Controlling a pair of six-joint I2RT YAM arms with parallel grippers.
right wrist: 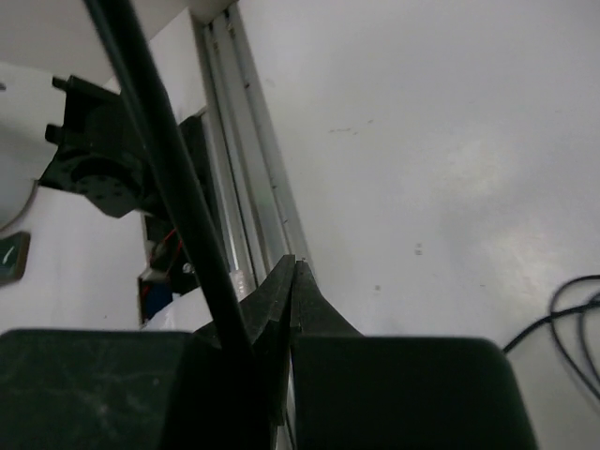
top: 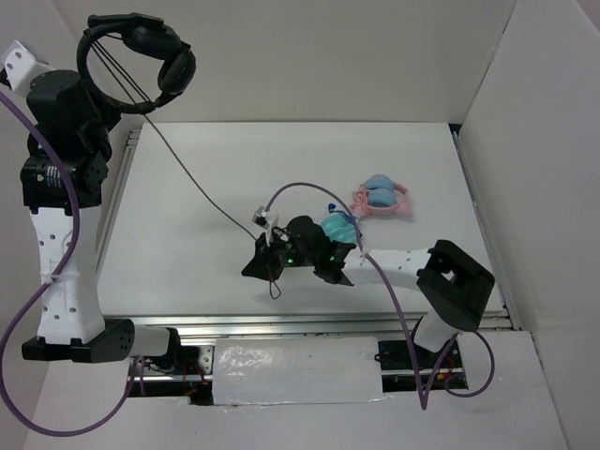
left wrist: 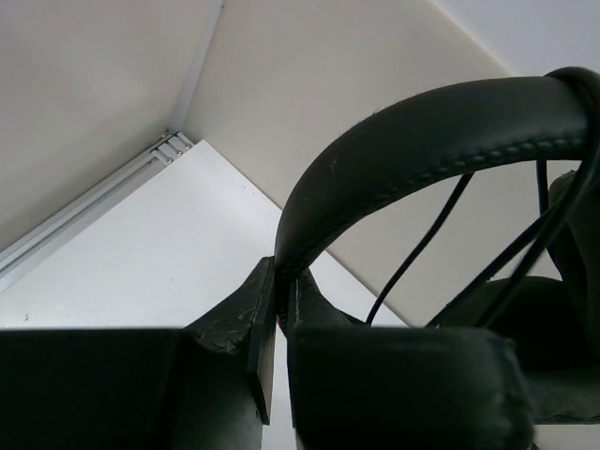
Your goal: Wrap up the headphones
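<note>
The black headphones (top: 141,56) hang in the air at the far left, above the table's back corner. My left gripper (top: 97,89) is shut on their padded headband (left wrist: 412,131), and the jaws pinch its lower end in the left wrist view (left wrist: 278,281). Strands of the thin black cable (left wrist: 422,244) cross inside the band. The cable (top: 192,178) runs taut, down and to the right, to my right gripper (top: 267,255) low over the table's middle. The right gripper (right wrist: 293,267) is shut on the cable (right wrist: 159,159), and a short end loops below it (top: 275,289).
Teal headphones (top: 337,230) lie just behind the right wrist. Pink-and-blue headphones (top: 382,199) lie further back on the right. A metal rail (top: 117,206) runs along the table's left edge. White walls close the back and right sides.
</note>
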